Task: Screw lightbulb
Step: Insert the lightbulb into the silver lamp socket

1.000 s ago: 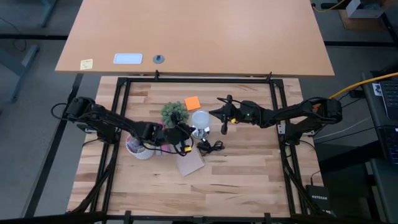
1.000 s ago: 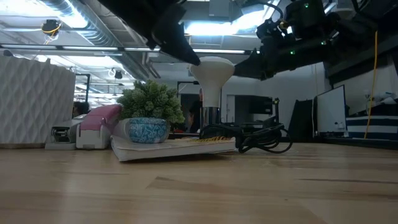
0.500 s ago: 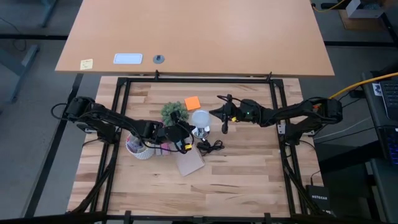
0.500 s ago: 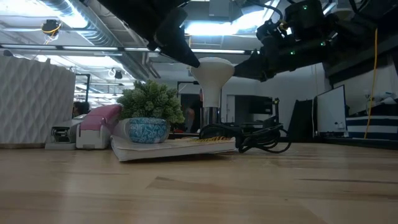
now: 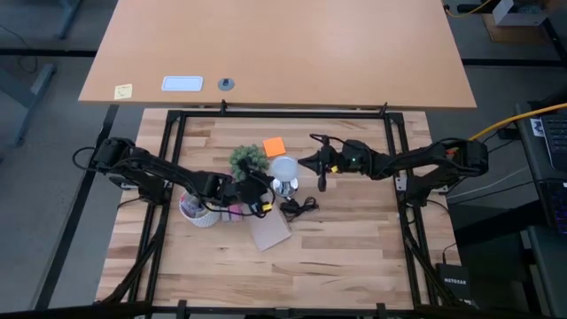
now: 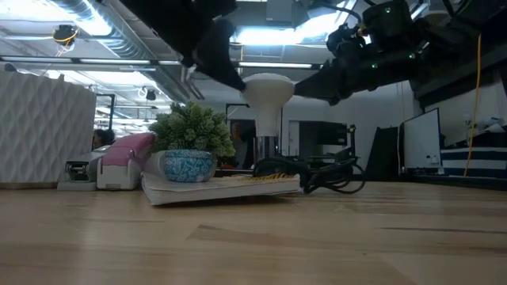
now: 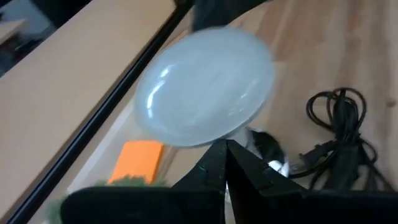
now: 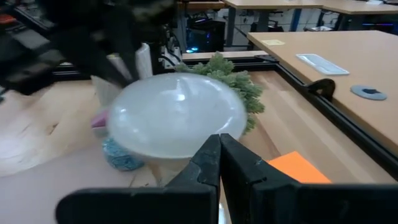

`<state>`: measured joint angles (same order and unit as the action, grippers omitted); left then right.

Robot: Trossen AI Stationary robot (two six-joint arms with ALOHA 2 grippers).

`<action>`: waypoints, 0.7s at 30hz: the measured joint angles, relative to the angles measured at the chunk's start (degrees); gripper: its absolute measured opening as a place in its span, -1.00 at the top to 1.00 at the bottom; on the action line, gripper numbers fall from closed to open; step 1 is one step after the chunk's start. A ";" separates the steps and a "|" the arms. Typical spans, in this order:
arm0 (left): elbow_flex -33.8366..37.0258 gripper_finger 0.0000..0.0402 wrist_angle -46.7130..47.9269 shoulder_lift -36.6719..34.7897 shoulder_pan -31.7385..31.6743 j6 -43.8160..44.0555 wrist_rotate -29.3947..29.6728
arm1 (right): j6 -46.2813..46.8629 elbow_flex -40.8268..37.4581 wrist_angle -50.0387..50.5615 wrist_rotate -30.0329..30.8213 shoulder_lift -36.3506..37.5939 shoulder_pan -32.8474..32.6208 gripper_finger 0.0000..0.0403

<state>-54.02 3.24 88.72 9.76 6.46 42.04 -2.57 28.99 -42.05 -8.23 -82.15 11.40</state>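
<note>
Black grippers — flanking lightbulb

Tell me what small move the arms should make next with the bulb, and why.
Probably nudge the lightbulb around a little further: it stands upright on the socket, with the shut left gripper and shut right gripper pressing opposite sides of its globe, neither holding it.

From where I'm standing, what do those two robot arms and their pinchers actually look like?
Both arms are dark, nearly black, slim and jointed in segments. The left arm has a yellow label near its wrist. The right arm shows small green lights near its wrist in the low view. The left gripper and right gripper each end in two flat, black, tapering fingers.
</note>
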 joint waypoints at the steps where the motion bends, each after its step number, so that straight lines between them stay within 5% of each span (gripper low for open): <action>1: 0.00 1.00 0.86 0.01 -0.03 0.93 0.73 | 0.00 0.00 -0.01 -0.39 0.00 -0.01 0.94; 11: 0.04 1.00 3.56 0.09 -0.28 5.57 3.36 | 0.00 -0.02 0.74 -13.93 -0.23 -0.37 0.94; 21: 0.02 1.00 3.82 0.09 -0.85 4.93 3.72 | -0.03 -0.02 0.31 -9.43 -0.20 -0.27 0.94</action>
<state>-54.00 7.06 88.82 8.91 11.39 45.76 -2.60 28.97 -41.75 -17.66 -82.35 11.12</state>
